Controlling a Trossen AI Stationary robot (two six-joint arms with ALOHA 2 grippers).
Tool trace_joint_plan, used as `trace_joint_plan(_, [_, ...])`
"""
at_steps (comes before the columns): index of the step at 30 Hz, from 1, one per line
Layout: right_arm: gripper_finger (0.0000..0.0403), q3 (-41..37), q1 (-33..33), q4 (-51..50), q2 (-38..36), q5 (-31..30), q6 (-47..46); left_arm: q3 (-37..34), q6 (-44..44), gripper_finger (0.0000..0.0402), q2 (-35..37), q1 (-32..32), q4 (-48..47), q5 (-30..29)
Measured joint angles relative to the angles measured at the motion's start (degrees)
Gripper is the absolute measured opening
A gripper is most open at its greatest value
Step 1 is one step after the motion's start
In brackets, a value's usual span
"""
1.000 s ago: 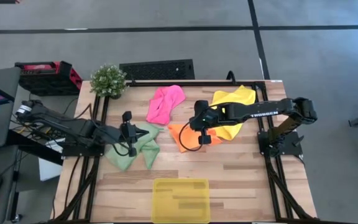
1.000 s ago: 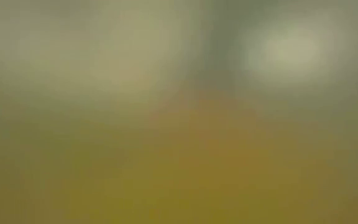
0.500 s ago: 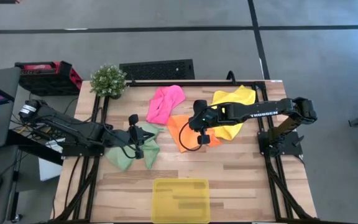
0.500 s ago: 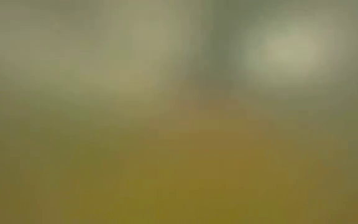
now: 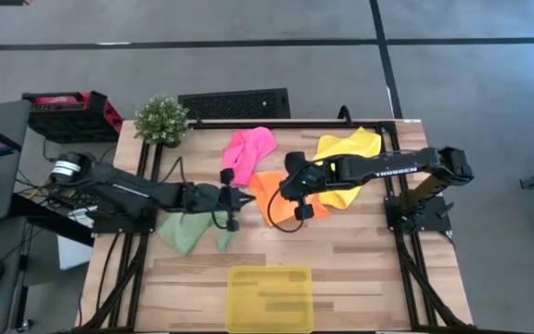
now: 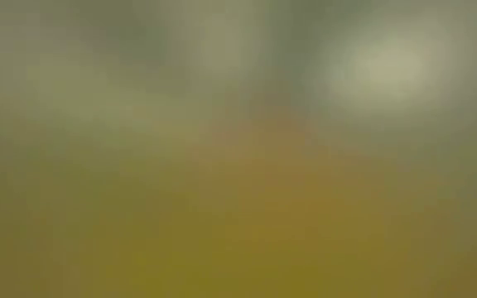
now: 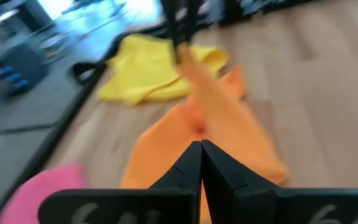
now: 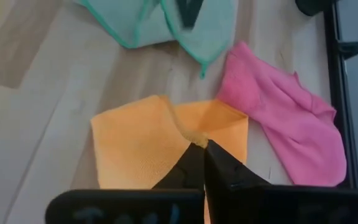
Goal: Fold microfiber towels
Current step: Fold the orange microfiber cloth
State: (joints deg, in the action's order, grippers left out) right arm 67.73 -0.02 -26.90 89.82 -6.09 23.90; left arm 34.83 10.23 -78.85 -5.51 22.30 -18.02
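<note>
The orange towel (image 5: 265, 197) lies crumpled at mid-table, with the hot pink towel (image 5: 247, 153) beyond it, the yellow towel (image 5: 349, 148) to its right and the pale green towel (image 5: 191, 232) to its left. My right gripper (image 5: 286, 188) is shut on the orange towel. My left gripper (image 5: 239, 198) is shut and holds nothing. It reaches over the green towel's right edge and points at the orange towel (image 7: 197, 124). The right wrist view shows its dark tip (image 8: 188, 12) above the green towel (image 8: 148, 25). My right gripper pinches a raised fold (image 8: 194, 135) near the middle of the orange towel between its two fingers. It comes slanting down from the table's right. The cloth rises in a ridge (image 7: 194, 81) up to the fingers. The rest of the towel (image 8: 135, 149) lies on the table.
A translucent yellow tray (image 5: 269, 299) sits at the near edge. A potted plant (image 5: 162, 119) stands at the far left corner. Bare wood (image 5: 360, 260) lies at the near right. The low view shows only a yellow blur.
My left gripper has gone toward the table's right edge, from above the green towel's middle to its right edge next to the orange towel.
</note>
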Motion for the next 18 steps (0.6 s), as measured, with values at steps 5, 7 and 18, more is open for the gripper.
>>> trace_joint_plan(5, [0.0008,1.4,1.0,-1.1,0.0,-0.2,0.2,0.0,-2.3,0.0002,-4.1,2.4,7.9,3.3])
trace_joint_plan(7, [0.0012,1.7,1.2,-1.4,0.0,-0.2,0.1,0.0,-2.3,0.0010,-4.6,3.0,9.1,4.6])
trace_joint_plan(18, [0.0011,2.0,1.1,-0.9,0.0,-0.2,0.1,0.1,-4.0,0.0115,-4.7,4.5,9.2,11.5])
